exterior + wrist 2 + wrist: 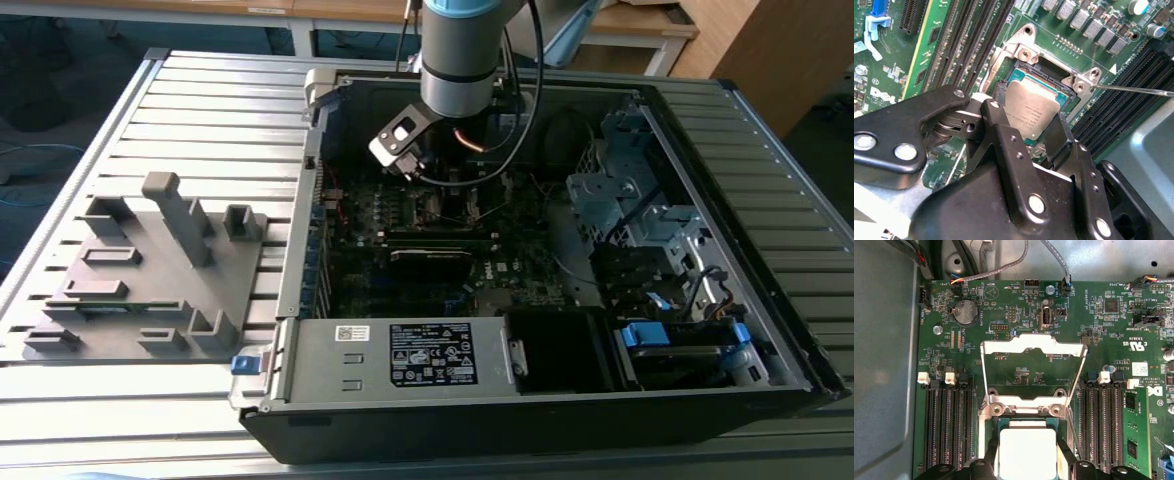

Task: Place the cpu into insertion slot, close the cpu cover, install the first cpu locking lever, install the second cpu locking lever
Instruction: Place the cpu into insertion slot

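My gripper (1029, 120) is shut on the cpu (1031, 107), a flat square chip with a silver-grey top, one black finger on each of two opposite edges. The cpu is level, in or just above the insertion slot (1050, 70), whose black frame shows past the chip's far edge. In the first wrist view the cpu (1026, 450) is between the fingers (1066, 462), and the cpu cover (1004, 346), a thin silver frame with a large window, stands swung open beyond the insertion slot (1024, 418). A thin locking lever (1134, 90) sticks out to one side. In the exterior view the gripper (447, 178) is deep inside the computer case.
Long black memory slots (949, 430) flank the socket on both sides, and a green memory stick (1134, 425) stands in one. Cables (1054, 257) hang above the board. In the exterior view a grey fixture (147, 270) lies on the table at the left, and the power supply (400, 355) and drive cage (627, 200) hem in the arm.
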You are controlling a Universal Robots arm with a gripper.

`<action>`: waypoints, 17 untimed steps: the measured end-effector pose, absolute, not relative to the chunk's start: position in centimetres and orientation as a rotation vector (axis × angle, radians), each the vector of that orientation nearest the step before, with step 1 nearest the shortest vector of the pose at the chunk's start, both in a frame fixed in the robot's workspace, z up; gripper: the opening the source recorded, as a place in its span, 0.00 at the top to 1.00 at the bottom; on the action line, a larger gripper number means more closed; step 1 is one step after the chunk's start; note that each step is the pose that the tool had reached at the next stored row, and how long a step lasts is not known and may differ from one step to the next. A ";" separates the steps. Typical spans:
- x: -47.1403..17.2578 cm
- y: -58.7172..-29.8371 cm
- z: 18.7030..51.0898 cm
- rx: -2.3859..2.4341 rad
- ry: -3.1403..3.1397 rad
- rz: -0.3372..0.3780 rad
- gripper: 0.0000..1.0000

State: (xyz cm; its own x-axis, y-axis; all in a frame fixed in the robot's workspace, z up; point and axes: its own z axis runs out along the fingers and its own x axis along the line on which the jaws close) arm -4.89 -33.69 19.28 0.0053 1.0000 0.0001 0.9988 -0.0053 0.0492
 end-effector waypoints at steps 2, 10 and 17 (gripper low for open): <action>-4.9 -33.7 19.3 2.202 2.191 0.055 0.46; -4.9 -33.7 19.6 2.202 2.191 0.054 0.46; -5.2 -33.5 19.6 2.202 2.191 0.054 0.46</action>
State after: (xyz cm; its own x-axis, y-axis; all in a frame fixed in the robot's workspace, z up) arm -5.22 -33.55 19.56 0.0053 1.0000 0.0001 0.9988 -0.0053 0.0492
